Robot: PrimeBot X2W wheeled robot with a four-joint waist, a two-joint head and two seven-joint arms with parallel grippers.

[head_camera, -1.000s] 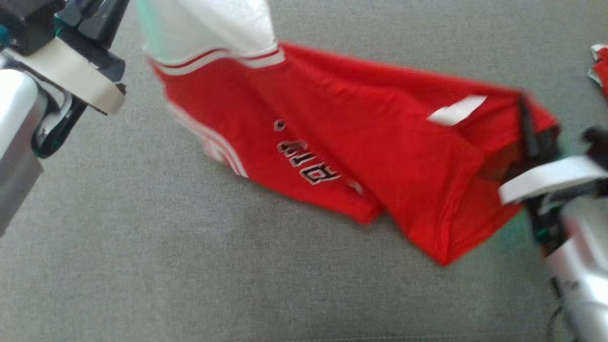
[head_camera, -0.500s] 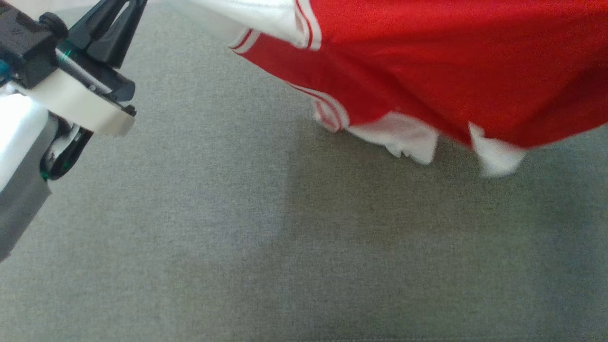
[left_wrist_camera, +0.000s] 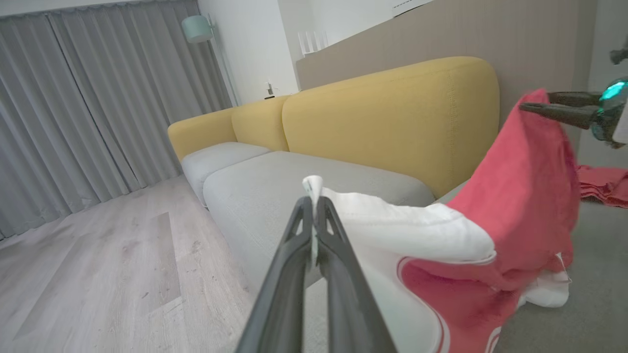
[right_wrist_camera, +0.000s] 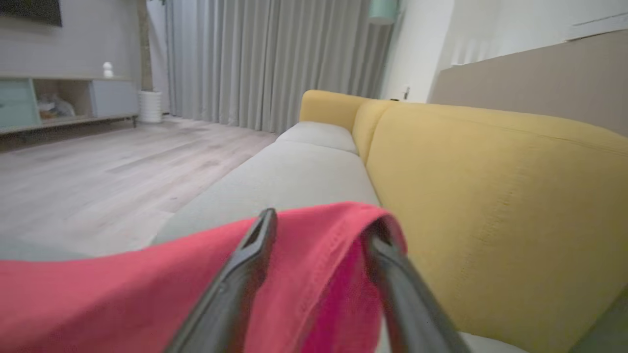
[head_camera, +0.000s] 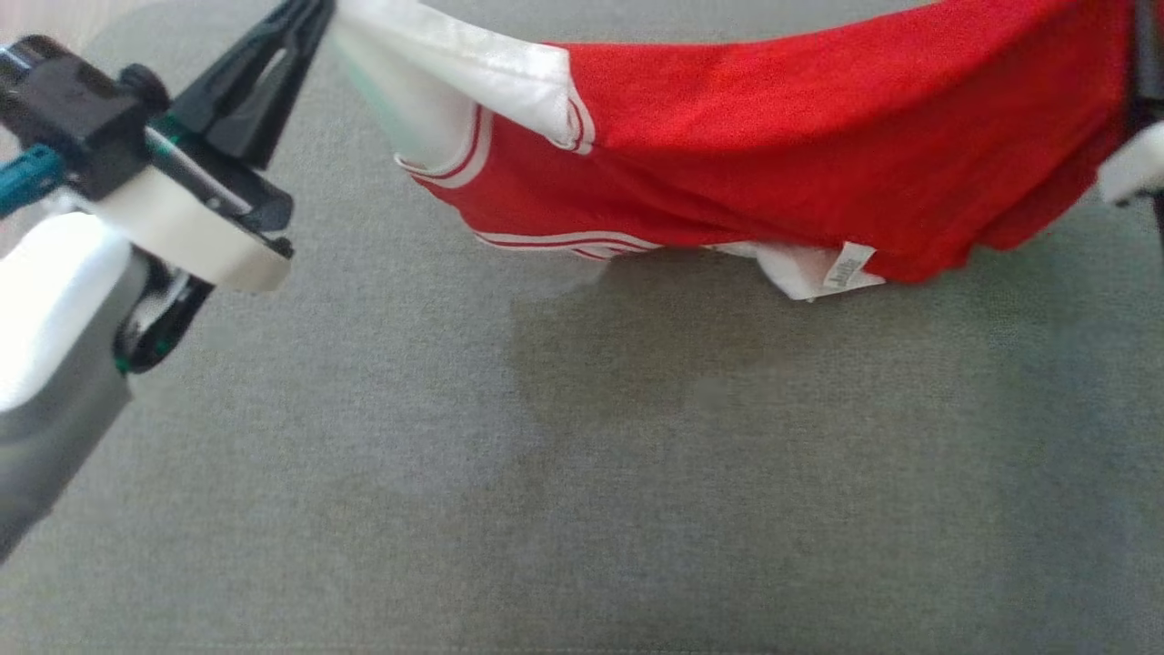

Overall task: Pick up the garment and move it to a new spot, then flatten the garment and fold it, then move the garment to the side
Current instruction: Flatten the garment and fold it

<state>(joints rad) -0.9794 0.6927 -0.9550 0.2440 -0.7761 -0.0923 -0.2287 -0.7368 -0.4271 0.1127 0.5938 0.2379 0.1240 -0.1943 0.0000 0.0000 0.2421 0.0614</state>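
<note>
The garment (head_camera: 800, 155), a red jersey with white sleeves and striped trim, hangs stretched above the grey surface (head_camera: 582, 473), its lower edge and a white label sagging close to it. My left gripper (head_camera: 318, 11) is shut on the white sleeve at the upper left; in the left wrist view its fingers (left_wrist_camera: 313, 208) pinch white cloth. My right gripper (head_camera: 1142, 45) is opening at the red end at the right edge. In the right wrist view, red fabric (right_wrist_camera: 147, 294) is bunched between and over that gripper (right_wrist_camera: 321, 225). It also shows in the left wrist view (left_wrist_camera: 527, 105), tips open at the red cloth.
A yellow-backed sofa (left_wrist_camera: 392, 113) with pale grey seats stands beyond the garment. Grey curtains (left_wrist_camera: 98, 98) and a wooden floor (left_wrist_camera: 98, 274) lie to its side. Another red cloth (left_wrist_camera: 603, 184) lies on the surface farther off. A low cabinet (right_wrist_camera: 59, 103) stands across the room.
The garment lay on the grey surface a second ago; now it is lifted between both grippers. The head camera has also shifted.
</note>
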